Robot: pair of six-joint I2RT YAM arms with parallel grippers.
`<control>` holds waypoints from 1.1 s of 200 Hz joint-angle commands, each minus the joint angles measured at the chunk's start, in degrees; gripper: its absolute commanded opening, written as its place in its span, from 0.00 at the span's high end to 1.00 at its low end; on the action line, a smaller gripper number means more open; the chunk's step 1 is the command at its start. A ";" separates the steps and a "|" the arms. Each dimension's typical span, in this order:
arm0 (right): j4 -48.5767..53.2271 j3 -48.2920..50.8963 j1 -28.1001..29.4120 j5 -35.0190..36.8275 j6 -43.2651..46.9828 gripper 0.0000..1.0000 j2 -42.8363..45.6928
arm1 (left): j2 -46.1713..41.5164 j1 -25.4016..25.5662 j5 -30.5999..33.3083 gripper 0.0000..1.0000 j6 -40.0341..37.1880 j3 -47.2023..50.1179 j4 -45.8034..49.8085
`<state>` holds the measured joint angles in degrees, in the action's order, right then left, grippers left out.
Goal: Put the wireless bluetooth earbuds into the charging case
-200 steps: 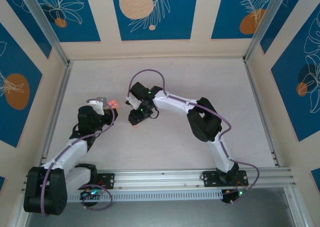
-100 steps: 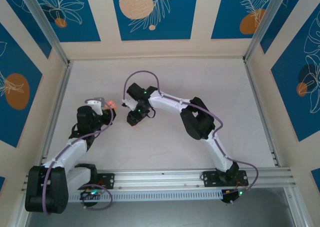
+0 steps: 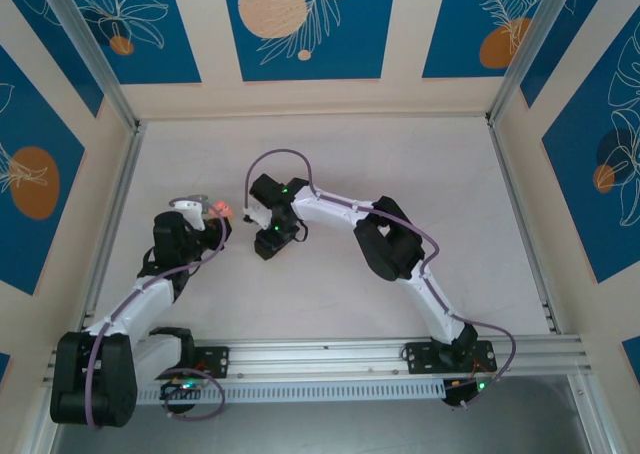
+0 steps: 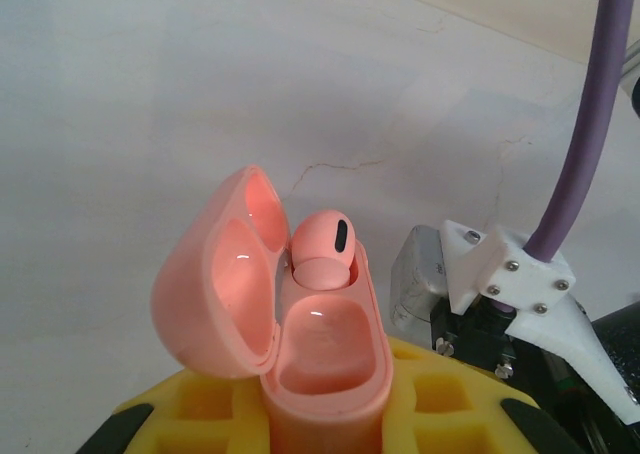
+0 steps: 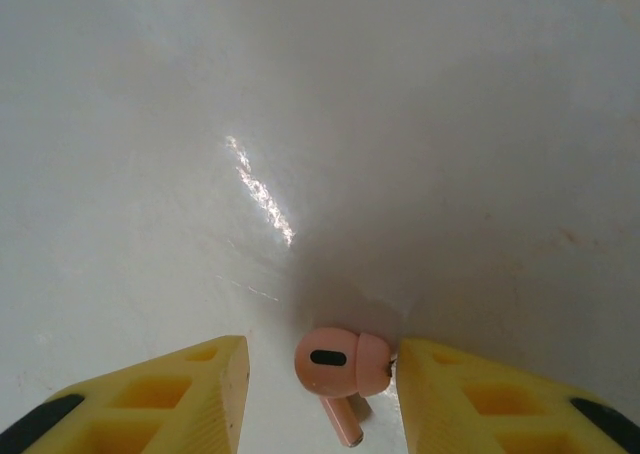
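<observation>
A pale table [image 3: 400, 164] sits boxed in by cream walls with blue leaf-print panels [image 3: 330, 34]. Toward the left of it, the left claw [image 3: 215, 214] is clenched on the charging case [image 4: 300, 344], whose lid [image 4: 215, 284] stands swung open to the left. The first earbud [image 4: 322, 246] sits in the case's far socket. Just right of it and nearer, the right claw [image 5: 320, 349] is released, its fingers straddling the second earbud [image 5: 345, 364], which lies on the table close against the right finger.
</observation>
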<state>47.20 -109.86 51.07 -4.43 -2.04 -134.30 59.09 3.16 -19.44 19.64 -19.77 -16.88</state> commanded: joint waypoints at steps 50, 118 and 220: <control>1.49 -1.71 1.02 2.41 -2.49 0.59 -2.73 | -0.12 -0.96 -0.25 1.00 0.75 0.08 0.01; 3.28 -1.68 2.00 6.18 -3.95 0.71 -2.14 | -0.12 -0.96 -0.48 1.00 0.69 0.08 -0.11; -11.79 15.13 -1.08 2.58 -13.57 0.74 11.51 | 0.95 -0.62 -3.43 1.00 -0.71 -0.01 -2.37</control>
<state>40.51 -99.09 51.33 0.80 -11.64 -127.96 59.31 3.11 -20.45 19.57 -19.77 -17.17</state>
